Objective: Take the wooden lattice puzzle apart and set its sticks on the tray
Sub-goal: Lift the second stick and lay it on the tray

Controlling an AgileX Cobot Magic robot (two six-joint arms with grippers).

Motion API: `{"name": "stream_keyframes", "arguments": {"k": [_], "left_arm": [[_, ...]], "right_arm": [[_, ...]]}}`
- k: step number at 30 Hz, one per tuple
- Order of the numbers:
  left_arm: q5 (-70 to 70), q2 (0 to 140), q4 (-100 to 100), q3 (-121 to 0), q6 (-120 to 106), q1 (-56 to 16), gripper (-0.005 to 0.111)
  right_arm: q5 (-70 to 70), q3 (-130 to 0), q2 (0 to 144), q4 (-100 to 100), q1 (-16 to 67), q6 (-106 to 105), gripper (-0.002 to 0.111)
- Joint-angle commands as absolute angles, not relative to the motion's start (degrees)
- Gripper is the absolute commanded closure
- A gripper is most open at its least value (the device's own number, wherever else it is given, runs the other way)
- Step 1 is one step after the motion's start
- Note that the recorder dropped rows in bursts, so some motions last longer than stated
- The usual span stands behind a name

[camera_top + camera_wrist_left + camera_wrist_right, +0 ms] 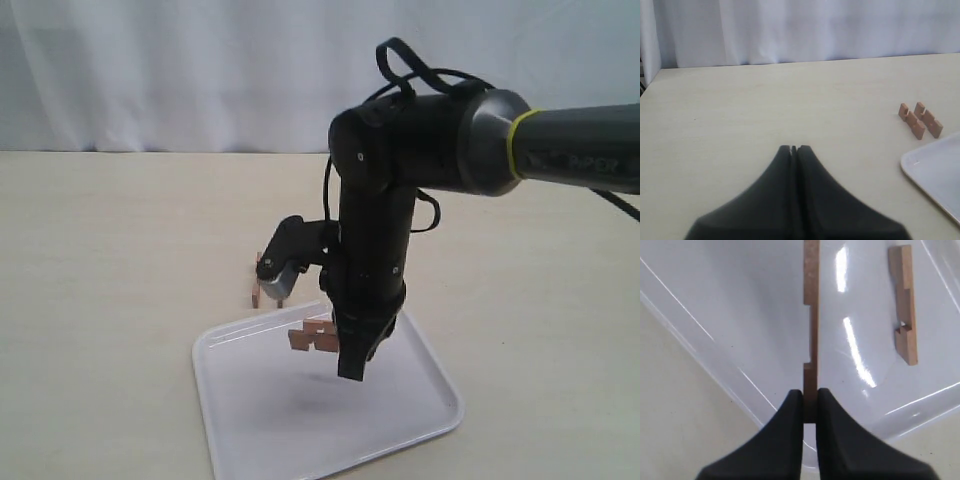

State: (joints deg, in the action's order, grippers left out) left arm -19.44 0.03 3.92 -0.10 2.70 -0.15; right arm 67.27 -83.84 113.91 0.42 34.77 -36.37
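Note:
Above the white tray (400, 420), my right gripper (810, 399) is shut on the end of one notched wooden stick (811, 315), which juts out level over the tray floor (740, 315). In the exterior view this held stick (300, 341) sticks out left of the gripper (350, 368). A second stick (905, 305) lies flat on the tray. Two more sticks (920, 120) stand side by side on the table, notches up, just beyond the tray's far left corner (935, 165); the lattice puzzle is no longer whole. My left gripper (794, 149) is shut and empty, well away from them.
The right arm's wrist camera (283, 262) partly hides the two table sticks (258, 290) in the exterior view. A white curtain (200, 70) backs the pale table. The left arm is out of the exterior view.

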Motion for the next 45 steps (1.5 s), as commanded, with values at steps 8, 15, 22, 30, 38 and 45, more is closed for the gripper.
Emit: {"name": "stream_keyframes", "arguments": {"k": [8, 15, 22, 30, 38, 45], "left_arm": [[-18.61, 0.00, 3.91, 0.00, 2.86, -0.47, 0.107], [-18.61, 0.00, 3.91, 0.00, 2.86, -0.47, 0.107], [-18.61, 0.00, 3.91, 0.00, 2.86, -0.47, 0.107], [-18.61, 0.00, 3.91, 0.00, 2.86, -0.47, 0.107], [-18.61, 0.00, 3.91, 0.00, 2.86, -0.47, 0.107], [-18.61, 0.00, 3.91, 0.00, 2.86, -0.47, 0.107]], "right_arm": [[48.31, -74.88, 113.31, 0.82, 34.77, -36.81, 0.104], [45.78, -74.31, 113.95, 0.82, 34.77, -36.81, 0.104], [46.02, -74.31, 116.49, 0.90, 34.77, -36.81, 0.098], [46.38, -74.31, 116.62, 0.90, 34.77, -36.54, 0.060], [49.90, -77.30, 115.20, 0.90, 34.77, -36.39, 0.055], [48.31, -78.67, 112.59, 0.90, 34.77, -36.39, 0.055]]}}
